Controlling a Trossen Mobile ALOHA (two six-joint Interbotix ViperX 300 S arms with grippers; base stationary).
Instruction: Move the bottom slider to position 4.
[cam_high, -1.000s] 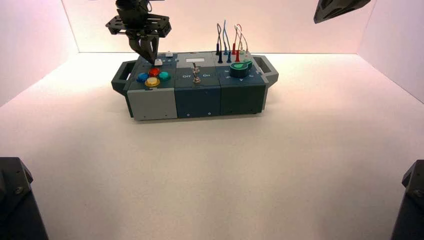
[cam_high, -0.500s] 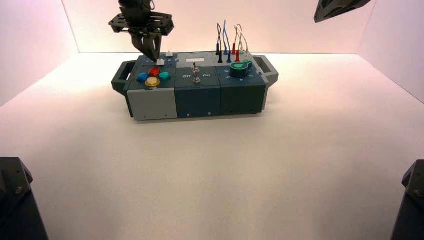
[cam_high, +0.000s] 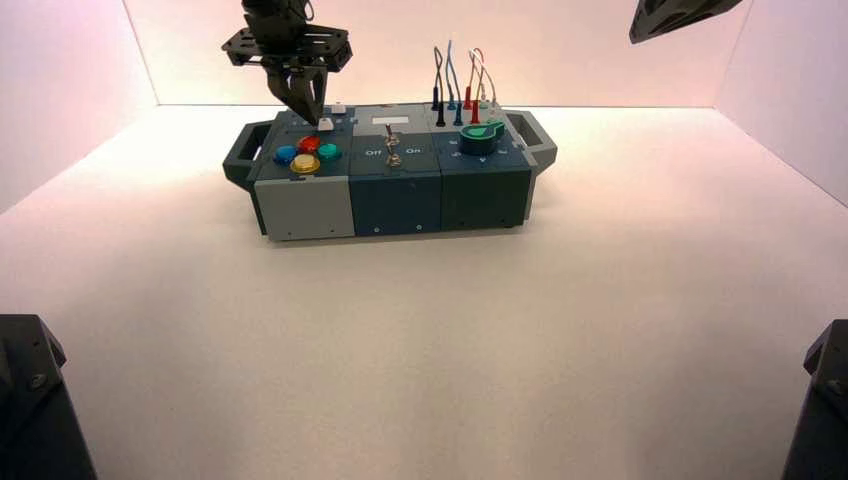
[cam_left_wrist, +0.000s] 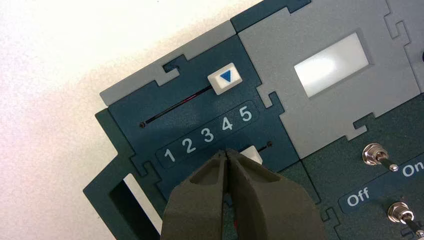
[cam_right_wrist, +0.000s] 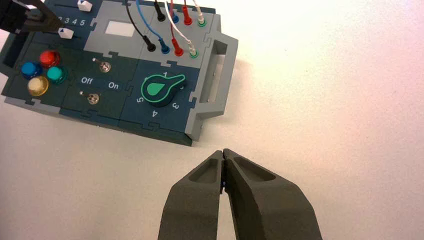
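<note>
- Two white slider knobs sit on the box's (cam_high: 390, 175) dark blue-grey panel, at its left rear; the bottom slider (cam_left_wrist: 251, 154) is the front one, partly hidden behind the left tool's fingertips.
- Left tool (cam_high: 308, 108) hangs over that panel, fingers together, tips just beside the bottom slider, which sits under the printed 4 and 5.
- Rear slider knob (cam_left_wrist: 224, 78), marked with a blue triangle, rests at its slot's end near the 5.
- Right tool (cam_right_wrist: 223, 156) is raised well apart from the box above the white counter (cam_high: 500, 330), fingers together, holding nothing.
</note>
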